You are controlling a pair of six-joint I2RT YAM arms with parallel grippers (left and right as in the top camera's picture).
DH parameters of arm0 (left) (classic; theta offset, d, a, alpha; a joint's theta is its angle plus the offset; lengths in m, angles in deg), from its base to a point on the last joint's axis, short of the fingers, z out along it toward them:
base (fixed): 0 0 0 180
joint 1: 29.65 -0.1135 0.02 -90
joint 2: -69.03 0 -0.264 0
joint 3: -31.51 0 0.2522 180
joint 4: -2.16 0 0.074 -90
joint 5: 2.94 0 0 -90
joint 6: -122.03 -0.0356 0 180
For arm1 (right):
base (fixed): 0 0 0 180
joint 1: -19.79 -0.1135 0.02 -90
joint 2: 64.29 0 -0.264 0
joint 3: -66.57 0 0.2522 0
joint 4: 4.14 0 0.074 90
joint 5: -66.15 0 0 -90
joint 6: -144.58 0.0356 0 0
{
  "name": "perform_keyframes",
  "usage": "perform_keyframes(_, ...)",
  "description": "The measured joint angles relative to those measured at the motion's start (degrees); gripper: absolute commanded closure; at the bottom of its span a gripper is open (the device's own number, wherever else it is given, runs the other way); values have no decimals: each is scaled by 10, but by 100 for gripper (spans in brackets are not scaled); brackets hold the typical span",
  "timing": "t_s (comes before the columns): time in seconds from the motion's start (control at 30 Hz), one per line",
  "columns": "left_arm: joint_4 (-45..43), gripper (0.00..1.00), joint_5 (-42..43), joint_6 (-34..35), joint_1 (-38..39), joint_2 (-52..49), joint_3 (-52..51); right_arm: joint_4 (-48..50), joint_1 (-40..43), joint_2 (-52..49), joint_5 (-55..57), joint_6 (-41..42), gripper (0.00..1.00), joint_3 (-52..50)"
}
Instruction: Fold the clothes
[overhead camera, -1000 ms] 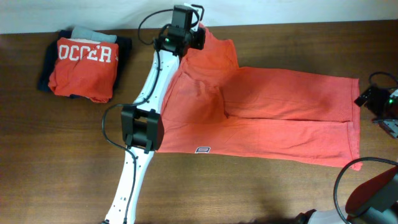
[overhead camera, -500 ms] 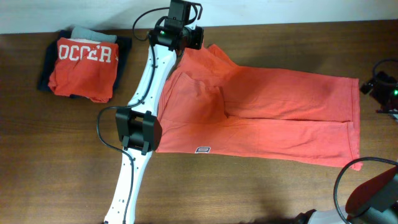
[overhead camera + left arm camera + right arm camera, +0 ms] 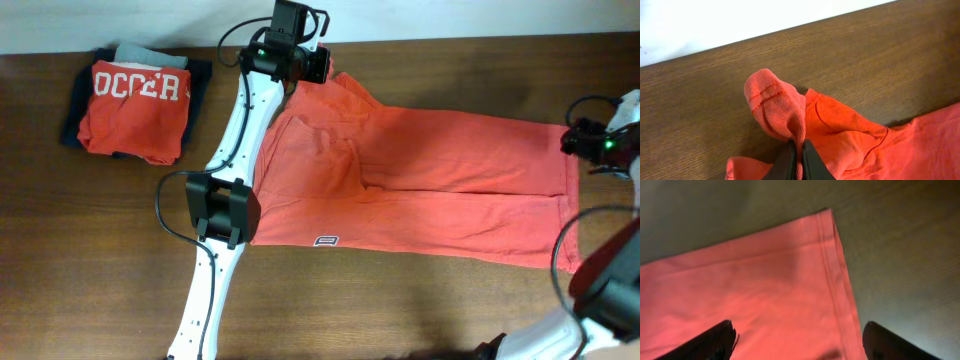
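The coral-red T-shirt lies spread across the table's middle, folded lengthwise, with its small hem label at the near edge. My left gripper is at the shirt's far left corner, shut on a bunched sleeve and holding it well above the table. My right gripper is open above the shirt's far right hem corner; its two fingers straddle the hem without touching it.
A stack of folded clothes, a red one with white letters on top, sits at the far left. The white wall edge runs along the table's far side. The left arm's black and white links lie over the shirt's left edge.
My left gripper has held the sleeve almost still. My right gripper has moved from beside the table's right edge up to the shirt's far right corner.
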Motion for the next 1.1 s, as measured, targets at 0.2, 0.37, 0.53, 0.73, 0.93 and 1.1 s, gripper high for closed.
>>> perform_keyframes(0.2,2,93,0,0,0,0,0,104,-1,-66,13,-24,16,0)
perform_keyframes(0.37,2,93,-2,0,0,0,0,184,-12,-84,24,-43,19,0)
perform_keyframes(0.53,2,93,-7,0,0,0,0,238,-27,-105,50,-57,21,0)
perform_keyframes(0.73,2,93,-20,0,0,0,0,276,-30,-130,70,-68,23,0)
perform_keyframes(0.93,7,93,-29,0,0,0,0,303,-30,-163,74,-73,24,0)
perform_keyframes(1.1,8,93,-32,0,0,0,0,312,-31,-188,73,-73,39,1)
